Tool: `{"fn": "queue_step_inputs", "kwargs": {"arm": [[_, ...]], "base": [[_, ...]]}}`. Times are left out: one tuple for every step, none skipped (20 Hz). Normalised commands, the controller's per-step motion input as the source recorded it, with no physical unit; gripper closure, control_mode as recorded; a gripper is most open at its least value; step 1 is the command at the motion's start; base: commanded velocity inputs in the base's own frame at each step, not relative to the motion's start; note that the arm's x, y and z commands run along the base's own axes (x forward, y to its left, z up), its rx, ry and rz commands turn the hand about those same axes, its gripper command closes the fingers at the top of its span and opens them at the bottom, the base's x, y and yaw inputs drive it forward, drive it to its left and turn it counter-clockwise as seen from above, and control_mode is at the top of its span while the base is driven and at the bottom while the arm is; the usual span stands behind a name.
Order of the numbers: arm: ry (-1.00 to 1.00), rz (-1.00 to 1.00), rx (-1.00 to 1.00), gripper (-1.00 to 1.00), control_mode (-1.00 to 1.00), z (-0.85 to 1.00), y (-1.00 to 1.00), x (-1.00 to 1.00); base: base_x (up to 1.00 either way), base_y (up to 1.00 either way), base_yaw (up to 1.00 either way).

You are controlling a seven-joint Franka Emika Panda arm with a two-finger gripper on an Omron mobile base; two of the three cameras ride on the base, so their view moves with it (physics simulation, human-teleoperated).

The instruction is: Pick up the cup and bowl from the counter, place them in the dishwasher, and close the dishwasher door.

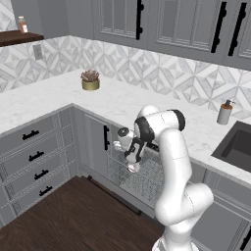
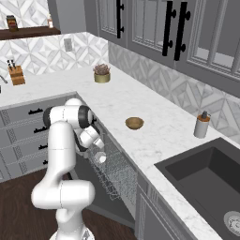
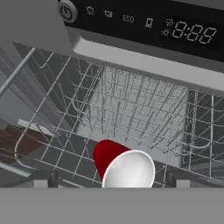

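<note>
1. One of two dishes looks done: the cup (image 3: 124,167) lies in the dishwasher (image 3: 144,26) rack (image 3: 131,109), at six o'clock in the hand view.
2. The gripper (image 1: 132,164) hangs just above it, and I cannot tell how its jaws stand.
3. The bowl (image 2: 134,123) sits on the counter (image 2: 154,136), at one o'clock from the arm in the right view.
4. The door is not yet closed.
5. The cup is red with a white inside, tipped on its side.

The cup (image 3: 124,168) is lying just ahead of the jaws; beyond it, the rack's (image 3: 144,109) upright wire tines are crowding the passage, the control strip (image 3: 144,22) overhanging above.
</note>
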Motion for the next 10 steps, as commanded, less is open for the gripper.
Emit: {"fn": "queue_step_inputs", "kwargs": {"arm": [[0.00, 0.00, 0.00, -1.00, -1.00, 1.00, 0.00, -0.57], [0.00, 0.00, 0.00, -1.00, -1.00, 1.00, 0.00, -0.51], [0.00, 0.00, 0.00, -1.00, -1.00, 1.00, 0.00, -0.44], [0.00, 0.00, 0.00, -1.00, -1.00, 1.00, 0.01, -0.37], [0.00, 0.00, 0.00, -1.00, -1.00, 1.00, 0.05, -0.24], [0.00, 0.00, 0.00, -1.00, -1.00, 1.00, 0.02, -0.01], [0.02, 0.00, 0.04, -1.00, -1.00, 1.00, 0.00, 0.00], [0.03, 0.00, 0.05, -1.00, -1.00, 1.00, 0.06, 0.00], [0.05, 0.00, 0.06, -1.00, -1.00, 1.00, 0.07, 0.00], [0.07, 0.00, 0.07, -1.00, -1.00, 1.00, 0.10, 0.00]], "base": [[0.00, 0.00, 0.00], [0.00, 0.00, 0.00], [0.00, 0.00, 0.00], [0.00, 0.00, 0.00], [0.00, 0.00, 0.00], [0.00, 0.00, 0.00], [0.00, 0.00, 0.00], [0.00, 0.00, 0.00], [0.00, 0.00, 0.00], [0.00, 0.00, 0.00]]}}
